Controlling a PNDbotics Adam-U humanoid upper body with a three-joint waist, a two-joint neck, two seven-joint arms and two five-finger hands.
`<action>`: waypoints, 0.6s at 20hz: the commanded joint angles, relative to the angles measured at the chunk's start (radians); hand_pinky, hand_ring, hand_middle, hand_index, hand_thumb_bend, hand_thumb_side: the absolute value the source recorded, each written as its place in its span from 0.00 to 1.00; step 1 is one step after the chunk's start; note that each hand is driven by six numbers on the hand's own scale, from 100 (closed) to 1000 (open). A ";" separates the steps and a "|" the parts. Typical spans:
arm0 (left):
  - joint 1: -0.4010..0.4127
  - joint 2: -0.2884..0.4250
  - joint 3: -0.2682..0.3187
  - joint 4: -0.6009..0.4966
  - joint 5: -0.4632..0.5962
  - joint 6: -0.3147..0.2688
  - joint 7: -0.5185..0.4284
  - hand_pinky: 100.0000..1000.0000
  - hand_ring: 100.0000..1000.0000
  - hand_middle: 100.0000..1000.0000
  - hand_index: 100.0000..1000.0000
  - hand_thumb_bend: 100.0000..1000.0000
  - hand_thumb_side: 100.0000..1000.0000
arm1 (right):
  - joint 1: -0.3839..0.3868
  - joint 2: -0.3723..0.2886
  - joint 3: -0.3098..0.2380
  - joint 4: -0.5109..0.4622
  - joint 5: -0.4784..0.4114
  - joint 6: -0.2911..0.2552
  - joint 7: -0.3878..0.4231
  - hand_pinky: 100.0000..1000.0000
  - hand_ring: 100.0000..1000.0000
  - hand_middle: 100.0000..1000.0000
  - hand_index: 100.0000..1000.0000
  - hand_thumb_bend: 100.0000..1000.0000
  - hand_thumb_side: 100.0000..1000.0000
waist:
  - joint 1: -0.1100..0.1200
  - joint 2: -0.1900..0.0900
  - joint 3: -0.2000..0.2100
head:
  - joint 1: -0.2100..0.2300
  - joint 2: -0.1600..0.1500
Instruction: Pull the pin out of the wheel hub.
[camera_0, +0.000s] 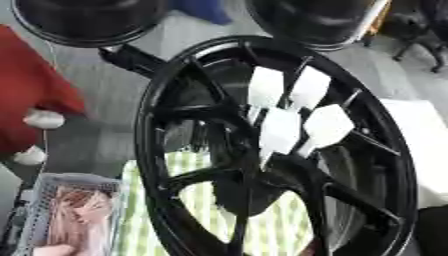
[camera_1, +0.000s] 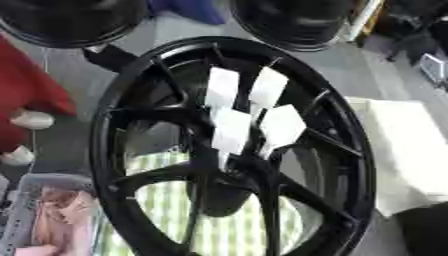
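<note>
Black wheel (camera_0: 175, 165) filled the view, white tags (camera_0: 289, 112) at its hub. Basket (camera_0: 52, 200) sat at seven o'clock. Neither robot hand showed, so its grasp could not be told

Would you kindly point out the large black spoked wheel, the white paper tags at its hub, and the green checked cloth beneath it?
Large black spoked wheel (camera_0: 156, 165): left eye view, left rim.
White paper tags (camera_0: 280, 130): left eye view, lower middle tag.
Green checked cloth (camera_1: 166, 210): right eye view, patch between spokes.

Green-checked cloth (camera_0: 197, 200) under black wheel hub (camera_0: 262, 150); basket (camera_0: 66, 210) beside.
</note>
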 joint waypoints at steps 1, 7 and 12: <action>-0.002 0.007 0.009 -0.015 -0.006 0.000 0.002 1.00 0.73 0.69 0.83 0.00 0.71 | -0.002 -0.035 -0.016 -0.001 0.007 -0.004 0.005 0.63 0.74 0.67 0.65 0.15 0.10 | 0.003 -0.022 -0.002 | 0.002 -0.004; -0.004 0.007 0.007 -0.015 -0.007 0.001 0.001 1.00 0.73 0.69 0.83 0.00 0.71 | -0.003 -0.034 -0.001 -0.001 0.035 -0.016 0.022 0.65 0.75 0.68 0.66 0.19 0.11 | 0.001 -0.018 0.002 | -0.004 -0.003; -0.010 0.006 0.005 -0.015 -0.005 0.001 -0.002 1.00 0.73 0.69 0.83 0.00 0.71 | 0.007 -0.038 0.064 -0.001 0.118 -0.028 0.085 0.72 0.78 0.72 0.74 0.31 0.13 | 0.002 -0.014 0.010 | -0.015 -0.008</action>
